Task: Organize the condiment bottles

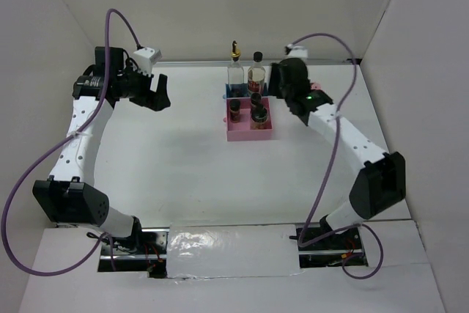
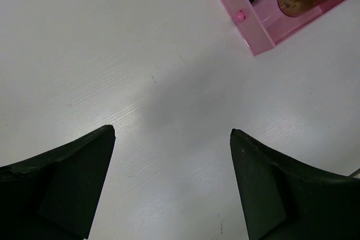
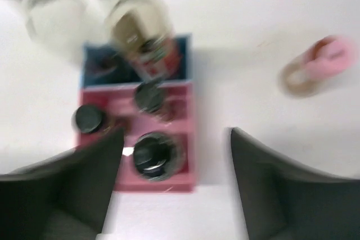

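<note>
Glass bottles (image 1: pixel 235 72) upright, blue tray (image 1: pixel 236 92); dark-lidded jars (image 1: pixel 256 113), pink rect. tray (image 1: pixel 249 135).

Far tray (image 1: pixel 229 91) and near tray (image 1: pixel 248 134) end to end, at 1 o'clock from the middle of the table (image 1: pixel 183 163).
In the far tray, the pourer bottle (image 1: pixel 235 71) stands at 9 o'clock of the capped bottle (image 1: pixel 257 75). The near tray holds three spice jars (image 1: pixel 259 116). The shaker (image 3: pixel 318 66) stands on the table at 2 o'clock of the near tray, apart from it.
</note>
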Controlling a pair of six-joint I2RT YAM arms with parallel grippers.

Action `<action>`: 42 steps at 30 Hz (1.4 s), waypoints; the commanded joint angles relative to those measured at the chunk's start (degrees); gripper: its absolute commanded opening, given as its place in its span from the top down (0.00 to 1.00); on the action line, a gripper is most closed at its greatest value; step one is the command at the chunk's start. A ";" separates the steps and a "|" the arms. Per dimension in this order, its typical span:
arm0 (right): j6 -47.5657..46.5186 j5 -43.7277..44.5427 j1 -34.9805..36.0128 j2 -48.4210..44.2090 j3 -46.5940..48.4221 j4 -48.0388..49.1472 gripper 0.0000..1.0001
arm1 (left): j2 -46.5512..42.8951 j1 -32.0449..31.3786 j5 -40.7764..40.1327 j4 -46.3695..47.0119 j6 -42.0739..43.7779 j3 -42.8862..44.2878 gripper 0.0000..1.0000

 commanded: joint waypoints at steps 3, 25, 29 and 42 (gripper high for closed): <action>-0.50 -6.34 -11.54 -6.50 -0.45 3.01 1.00 | -0.91 0.49 1.56 0.88 -0.81 1.14 0.04; -7.44 -8.91 -25.01 30.58 27.05 -6.48 0.00 | -2.05 7.61 -3.63 10.09 4.63 -28.01 0.02; -7.35 -6.28 -24.48 31.90 26.44 -6.47 0.07 | -3.71 8.22 -1.61 12.65 5.34 -32.87 0.05; -6.30 -4.25 -24.22 31.55 23.63 -6.65 0.20 | -3.28 8.22 -0.11 11.16 3.05 -31.56 0.04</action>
